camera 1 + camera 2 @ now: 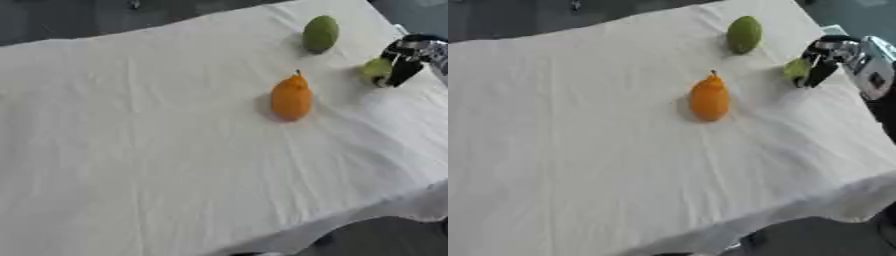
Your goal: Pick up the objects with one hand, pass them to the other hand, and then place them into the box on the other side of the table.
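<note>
**Right hand at the small green fruit, far right of the table**

Wrinkled white cloth (157, 165) lies nearest, covering the whole table and hanging over its near edge, where dark floor shows below. Beyond that bare stretch, an orange pear-shaped fruit (291, 97) rests on the cloth right of centre, its short dark stem pointing away from me. Further back, near the far right corner, a larger green fruit (320, 33) lies by itself, well apart from the orange one.

My right hand (826, 59) comes in from the right edge, black fingers (403, 70) below a silver wrist. It sits at a small pale-green fruit (376, 67), which lies between the two other fruits and closer to the table's right edge. My dark fingers cover the fruit's right side and seem to curl round it, though the view is too blurred for me to be sure they close on it. The fruit looks to be resting on the cloth or just above it.

Nothing stands between my hand and the other two fruits; only creased cloth separates them. The orange fruit is near my hand on its left, and the larger green fruit is just behind.
</note>
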Robot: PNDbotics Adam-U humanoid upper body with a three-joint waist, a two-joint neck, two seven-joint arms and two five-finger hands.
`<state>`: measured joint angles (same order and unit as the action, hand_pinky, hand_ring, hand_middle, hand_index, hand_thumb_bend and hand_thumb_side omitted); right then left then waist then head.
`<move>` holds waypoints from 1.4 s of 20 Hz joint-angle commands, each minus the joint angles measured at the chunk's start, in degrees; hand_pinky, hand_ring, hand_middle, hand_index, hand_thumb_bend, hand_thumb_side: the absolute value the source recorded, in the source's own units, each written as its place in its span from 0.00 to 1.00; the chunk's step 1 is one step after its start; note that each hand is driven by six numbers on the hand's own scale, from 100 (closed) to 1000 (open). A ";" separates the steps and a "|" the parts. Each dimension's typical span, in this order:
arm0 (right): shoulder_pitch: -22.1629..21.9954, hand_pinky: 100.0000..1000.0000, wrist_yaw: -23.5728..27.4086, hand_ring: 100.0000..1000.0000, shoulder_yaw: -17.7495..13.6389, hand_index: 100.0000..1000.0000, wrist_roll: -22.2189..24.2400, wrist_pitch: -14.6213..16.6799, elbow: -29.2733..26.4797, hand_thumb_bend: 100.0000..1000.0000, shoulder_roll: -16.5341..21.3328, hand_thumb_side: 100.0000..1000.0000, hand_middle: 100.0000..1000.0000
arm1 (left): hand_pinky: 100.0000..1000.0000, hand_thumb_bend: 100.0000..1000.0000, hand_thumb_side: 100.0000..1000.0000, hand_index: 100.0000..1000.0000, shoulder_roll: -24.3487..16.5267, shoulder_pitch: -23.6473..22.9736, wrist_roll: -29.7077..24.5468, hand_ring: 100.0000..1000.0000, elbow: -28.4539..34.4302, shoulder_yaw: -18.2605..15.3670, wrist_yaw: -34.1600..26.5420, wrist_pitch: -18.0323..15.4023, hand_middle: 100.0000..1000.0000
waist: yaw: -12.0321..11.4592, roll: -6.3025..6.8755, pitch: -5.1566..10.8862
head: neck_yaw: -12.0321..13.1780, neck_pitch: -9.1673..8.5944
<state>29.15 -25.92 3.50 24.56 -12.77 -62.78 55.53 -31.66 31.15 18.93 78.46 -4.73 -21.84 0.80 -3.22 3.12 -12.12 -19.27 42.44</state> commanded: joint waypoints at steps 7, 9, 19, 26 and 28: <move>-0.15 0.77 3.00 0.68 -1.72 0.62 -3.40 -1.63 -3.89 0.12 2.98 0.00 0.53 | 0.70 0.72 0.54 0.88 -1.56 0.55 -0.20 0.79 0.99 -0.38 -0.16 -0.04 0.82 | -0.06 -0.52 1.19 | 0.21 -0.56; -0.42 0.76 3.89 0.67 -2.49 0.61 -4.50 -2.07 -5.21 0.11 3.15 0.00 0.51 | 0.70 0.72 0.54 0.88 -1.64 0.52 -0.20 0.79 1.03 -0.40 -0.15 -0.06 0.82 | 0.01 -0.57 1.23 | 0.31 -0.53; -2.98 0.73 16.23 0.60 -4.84 0.60 -11.54 -4.24 -20.40 0.07 3.26 0.00 0.48 | 0.70 0.72 0.54 0.88 -2.35 0.57 -0.64 0.79 1.56 -0.30 -0.02 -0.06 0.82 | 0.27 -0.57 1.30 | 1.15 -0.57; -3.79 0.72 25.70 0.57 -2.95 0.61 -17.24 -6.24 -34.11 0.04 -0.30 0.00 0.47 | 0.70 0.72 0.54 0.88 -3.54 0.62 -1.99 0.78 2.94 0.23 0.62 0.29 0.81 | -0.05 -0.40 1.18 | 1.51 -0.43; -3.66 0.71 27.21 0.56 -1.82 0.61 -18.19 -6.84 -37.79 0.04 -2.00 0.00 0.46 | 0.70 0.71 0.54 0.88 -4.10 0.63 -2.70 0.78 3.71 0.52 0.94 0.50 0.81 | -0.19 -0.36 1.16 | 1.71 -0.47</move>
<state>24.69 -0.03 1.78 7.26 -19.38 -97.42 52.89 -33.07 31.15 16.73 80.75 -4.12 -21.32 1.31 -3.31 2.82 -12.09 -17.79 42.36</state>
